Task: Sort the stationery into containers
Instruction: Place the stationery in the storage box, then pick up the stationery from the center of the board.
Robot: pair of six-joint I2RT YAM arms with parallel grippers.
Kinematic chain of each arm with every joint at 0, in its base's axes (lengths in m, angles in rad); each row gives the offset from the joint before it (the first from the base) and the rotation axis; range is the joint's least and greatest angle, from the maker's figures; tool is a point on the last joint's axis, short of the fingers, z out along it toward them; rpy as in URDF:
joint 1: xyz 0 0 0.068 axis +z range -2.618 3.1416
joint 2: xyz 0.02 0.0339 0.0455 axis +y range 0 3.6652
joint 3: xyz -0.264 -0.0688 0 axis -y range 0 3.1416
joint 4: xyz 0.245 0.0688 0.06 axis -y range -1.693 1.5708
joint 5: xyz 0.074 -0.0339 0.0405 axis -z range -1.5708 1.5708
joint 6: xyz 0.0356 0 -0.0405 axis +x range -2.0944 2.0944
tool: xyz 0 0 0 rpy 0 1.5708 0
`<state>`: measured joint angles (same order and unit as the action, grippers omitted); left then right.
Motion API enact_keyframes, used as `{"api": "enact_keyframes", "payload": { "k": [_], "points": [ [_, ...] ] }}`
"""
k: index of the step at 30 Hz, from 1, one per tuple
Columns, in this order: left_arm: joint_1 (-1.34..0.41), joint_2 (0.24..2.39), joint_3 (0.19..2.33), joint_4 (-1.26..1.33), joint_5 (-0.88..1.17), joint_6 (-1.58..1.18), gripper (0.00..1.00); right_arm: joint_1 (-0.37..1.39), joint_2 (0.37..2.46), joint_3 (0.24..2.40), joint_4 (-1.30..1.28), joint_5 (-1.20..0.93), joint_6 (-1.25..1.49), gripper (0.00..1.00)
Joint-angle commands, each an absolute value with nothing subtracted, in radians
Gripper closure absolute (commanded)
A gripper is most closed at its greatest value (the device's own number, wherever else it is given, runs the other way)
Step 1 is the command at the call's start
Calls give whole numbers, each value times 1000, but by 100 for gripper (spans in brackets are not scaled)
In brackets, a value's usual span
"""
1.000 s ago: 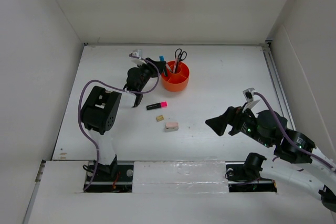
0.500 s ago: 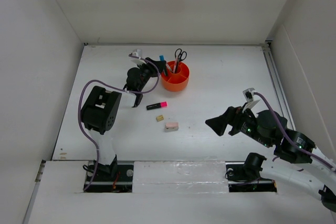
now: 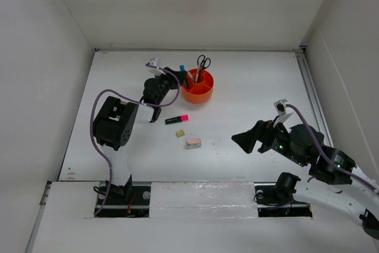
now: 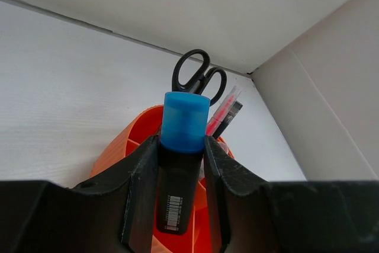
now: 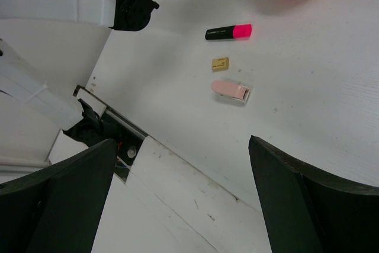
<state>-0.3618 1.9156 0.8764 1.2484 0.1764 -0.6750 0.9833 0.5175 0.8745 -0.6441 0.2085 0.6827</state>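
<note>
The black highlighter with a translucent blue cap stands cap-up between the two black fingers of the left gripper. The jaws are closed against its barrel on both sides. It is held over the near rim of the round, low orange plastic organiser; whether its lower end reaches into a compartment cannot be told.

Already standing in the organiser are the black-handled scissors, handles up, and beside them a thin pink-red pencil and a slim dark pen, both leaning to the right. In the top view the organiser sits toward the far side of the white table, with the left gripper at its left edge.

Nearer the arms, a black highlighter with a pink cap lies flat on the table. A small tan eraser lies just beside it, and a pinkish stapler is a little further toward the arms; none of the three touch.

The right gripper hovers well apart from these, above the bare table. Its fingers are spread wide and hold nothing.
</note>
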Motion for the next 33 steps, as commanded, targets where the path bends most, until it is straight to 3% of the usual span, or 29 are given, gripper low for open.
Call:
{"api": "enact_keyframes", "payload": {
  "k": [1,7,16,20,21,22,24,26,28,33],
  "points": [
    [-362,1916,861,1313,177,-678,100,991,520,904,-621,192,689,2],
    [-362,1916,839,1336,186,-678,93,991,520,904,-621,192,680,2],
    [-362,1878,819,1367,195,-678,63,991,520,904,-621,192,680,2],
    [-362,1849,810,1367,195,-678,45,991,520,904,-621,192,680,2],
    [-362,1848,810,1367,195,-678,33,991,520,904,-621,192,680,2],
    [-362,1838,810,1367,195,-678,28,991,520,904,-621,192,680,2],
    [-362,1824,790,1388,204,-678,26,991,520,904,-621,192,680,2],
    [-362,1792,773,1400,204,-678,10,991,520,904,-612,183,680,2],
    [-362,1740,743,1401,184,-687,0,991,520,894,-612,183,680,2],
    [-344,1596,684,1301,117,-676,0,991,520,884,-594,183,670,2]
  ]
}}
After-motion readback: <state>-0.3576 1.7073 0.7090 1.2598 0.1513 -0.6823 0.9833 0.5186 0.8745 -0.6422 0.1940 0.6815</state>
